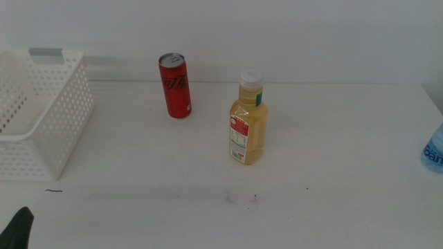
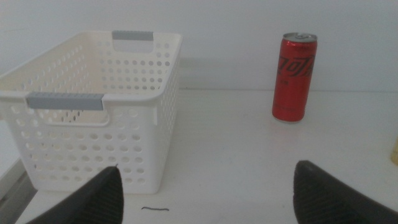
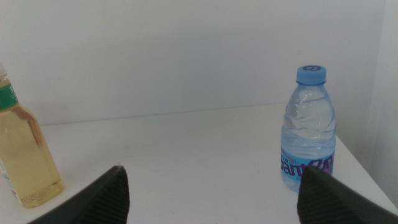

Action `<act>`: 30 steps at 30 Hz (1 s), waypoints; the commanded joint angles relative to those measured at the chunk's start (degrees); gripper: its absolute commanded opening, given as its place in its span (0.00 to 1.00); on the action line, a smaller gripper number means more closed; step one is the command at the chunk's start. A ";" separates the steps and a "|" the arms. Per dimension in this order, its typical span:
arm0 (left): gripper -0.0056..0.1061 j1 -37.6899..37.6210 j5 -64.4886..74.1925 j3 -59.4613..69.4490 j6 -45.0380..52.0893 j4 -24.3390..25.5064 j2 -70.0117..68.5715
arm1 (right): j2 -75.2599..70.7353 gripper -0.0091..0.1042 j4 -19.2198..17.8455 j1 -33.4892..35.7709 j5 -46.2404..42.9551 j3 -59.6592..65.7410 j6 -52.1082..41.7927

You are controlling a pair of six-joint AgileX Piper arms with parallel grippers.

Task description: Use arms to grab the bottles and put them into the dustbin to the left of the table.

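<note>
A slim red soda can (image 1: pixel 176 86) stands upright at the back of the table, right of the white perforated dustbin (image 1: pixel 48 138). A yellow juice bottle (image 1: pixel 248 117) with a white cap stands mid-table. A clear water bottle (image 1: pixel 435 146) with a blue label is cut by the right edge. My left gripper (image 2: pixel 208 199) is open and empty near the table's front left corner, facing the dustbin (image 2: pixel 155 118) and the can (image 2: pixel 295 77). My right gripper (image 3: pixel 214 196) is open and empty, facing the water bottle (image 3: pixel 309 127) and the juice bottle (image 3: pixel 25 155).
The white table (image 1: pixel 332 180) has a few dark specks near the front (image 1: pixel 228 198) and a thin dark mark (image 1: pixel 54 191) by the dustbin. A plain white wall stands behind the table. Only a tip of the left gripper (image 1: pixel 19 227) shows in the middle view.
</note>
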 commanded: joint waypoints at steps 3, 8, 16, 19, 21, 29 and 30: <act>0.89 -2.82 -5.85 0.01 -0.33 -0.07 1.70 | -0.27 0.88 -0.54 -0.30 -0.26 0.22 -0.60; 0.89 -12.82 -29.01 0.01 -0.33 0.01 26.19 | -0.27 0.88 -0.54 -0.30 -0.26 0.22 0.06; 0.89 -19.68 -71.56 0.01 2.97 -2.02 65.51 | -0.27 0.88 -0.54 -0.30 -0.26 0.22 0.06; 0.89 -19.68 -81.35 0.01 2.97 -2.26 73.74 | -0.27 0.88 -0.54 -0.30 -0.26 0.22 0.06; 0.89 -19.68 -81.92 0.01 3.90 -2.51 77.41 | -0.27 0.88 -0.54 -0.30 -0.26 0.22 0.06; 0.89 -19.68 -81.92 0.01 4.04 -2.51 79.32 | -0.27 0.88 -0.54 -0.30 -0.26 0.22 0.06; 0.89 -19.68 -81.92 0.01 4.04 -2.51 79.32 | -0.27 0.88 -0.54 -0.30 -0.26 0.22 0.06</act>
